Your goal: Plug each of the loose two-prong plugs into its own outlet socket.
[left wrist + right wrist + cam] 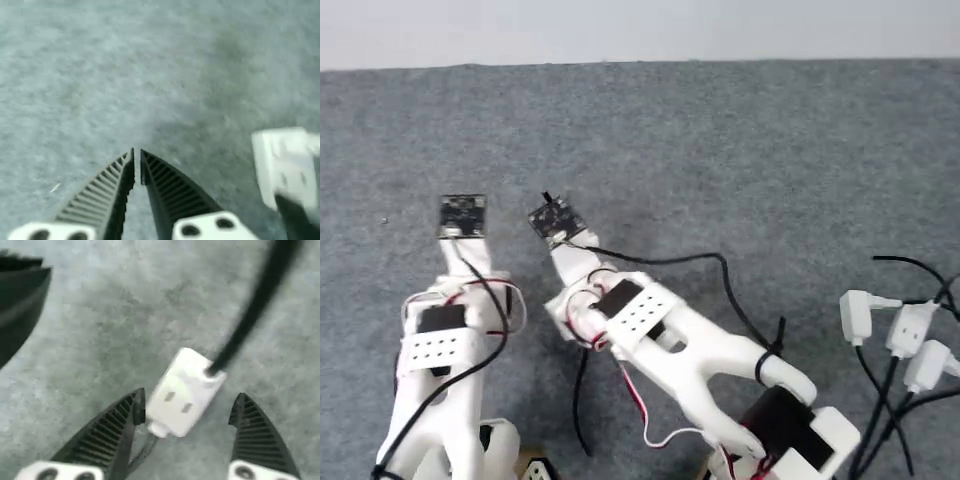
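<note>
Starting nearest: three white plugs [908, 335] lie bunched at the near right of the grey surface [720, 130], black cords attached, well apart from both arms. The overhead gives the layout. Left arm [440, 345] points straight out, and right arm [650, 325] slants from near right toward far left, ending just beside it. Wrist cams give the fingers. Left hand [136, 150] is clenched on nothing, and right hand [190, 394] is spread wide around a white outlet socket [176, 390] with a black cable [250, 315].
</note>
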You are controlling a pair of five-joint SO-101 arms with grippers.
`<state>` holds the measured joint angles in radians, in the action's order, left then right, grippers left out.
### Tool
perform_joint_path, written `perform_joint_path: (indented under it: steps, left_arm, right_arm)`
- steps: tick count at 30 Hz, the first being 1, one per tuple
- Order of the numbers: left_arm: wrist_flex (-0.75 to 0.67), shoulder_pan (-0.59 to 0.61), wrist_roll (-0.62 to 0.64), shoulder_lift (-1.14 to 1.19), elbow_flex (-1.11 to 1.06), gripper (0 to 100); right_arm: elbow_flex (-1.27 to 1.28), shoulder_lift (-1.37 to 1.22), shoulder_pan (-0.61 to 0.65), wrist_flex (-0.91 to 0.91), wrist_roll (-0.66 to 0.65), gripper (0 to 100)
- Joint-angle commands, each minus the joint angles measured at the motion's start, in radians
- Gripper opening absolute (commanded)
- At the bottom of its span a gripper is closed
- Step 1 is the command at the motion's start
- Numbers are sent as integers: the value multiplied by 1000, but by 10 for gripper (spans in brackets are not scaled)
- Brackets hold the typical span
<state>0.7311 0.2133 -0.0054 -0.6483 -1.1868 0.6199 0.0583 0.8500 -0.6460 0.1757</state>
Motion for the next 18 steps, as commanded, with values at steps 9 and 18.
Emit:
perform_joint_path:
  steps: [9,18]
  left_arm:
    - [-5,141,126,-17,102,16]
    - [-3,83,109,-26,68,14]
  right_arm:
    - [-117,-116,5,12,75,269]
    - [-276,-216,-77,-168,-83,30]
